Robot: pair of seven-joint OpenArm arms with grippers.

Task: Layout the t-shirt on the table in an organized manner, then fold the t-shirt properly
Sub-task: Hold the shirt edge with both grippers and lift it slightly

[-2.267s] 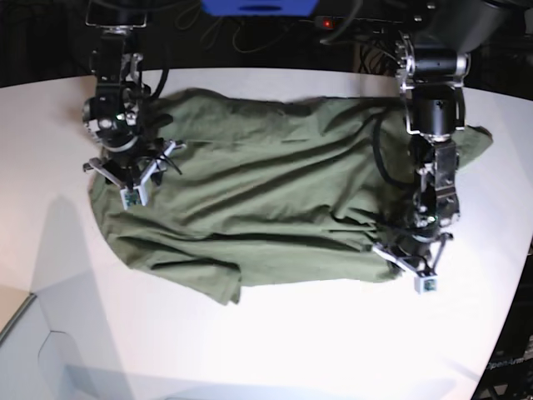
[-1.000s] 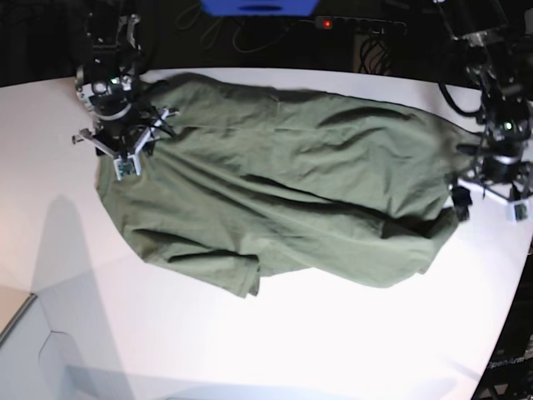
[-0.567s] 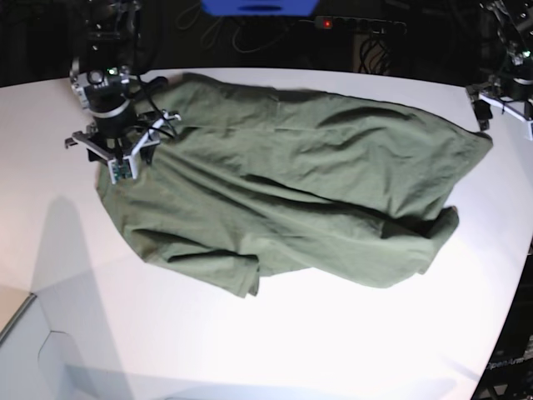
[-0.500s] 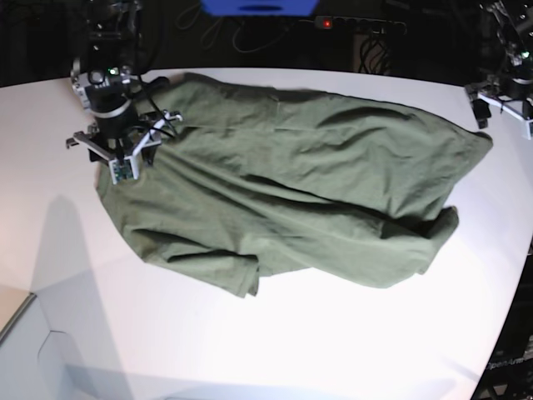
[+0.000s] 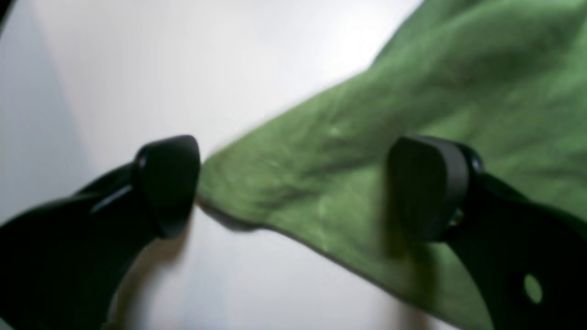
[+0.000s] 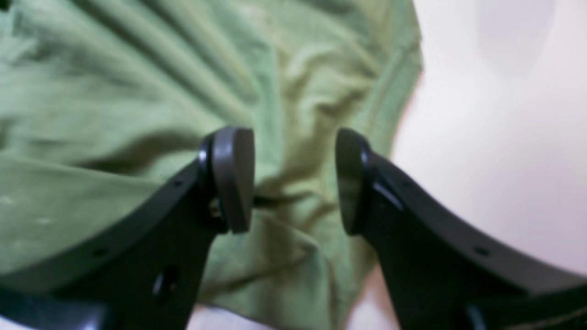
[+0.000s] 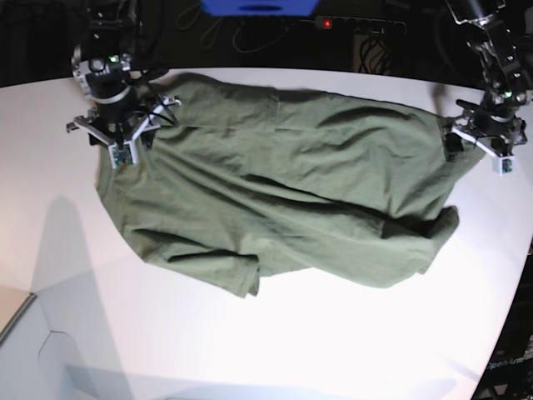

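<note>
Pincers [image 7: 477,150] wide; t-shirt [image 7: 275,192] lengthwise between

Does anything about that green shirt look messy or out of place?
Yes. The t-shirt lies rumpled and slanted across the table, with deep creases through its middle and its lower corner folded over. Nothing looks torn or spilled.

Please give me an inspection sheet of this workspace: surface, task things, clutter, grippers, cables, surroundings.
Surface: large smooth white table, bare around the cloth.
Task things: plain olive-green cloth t-shirt lies spread but wrinkled, one lower edge folded over.
Clutter: nothing seen.
Grippers: left gripper open, fingers apart over a shirt corner; right gripper open above bunched cloth at the shirt's edge, nothing held.
Cables: dark cables behind the table's far edge.
Surroundings: dark background, blue object and small red light at the back.
</note>
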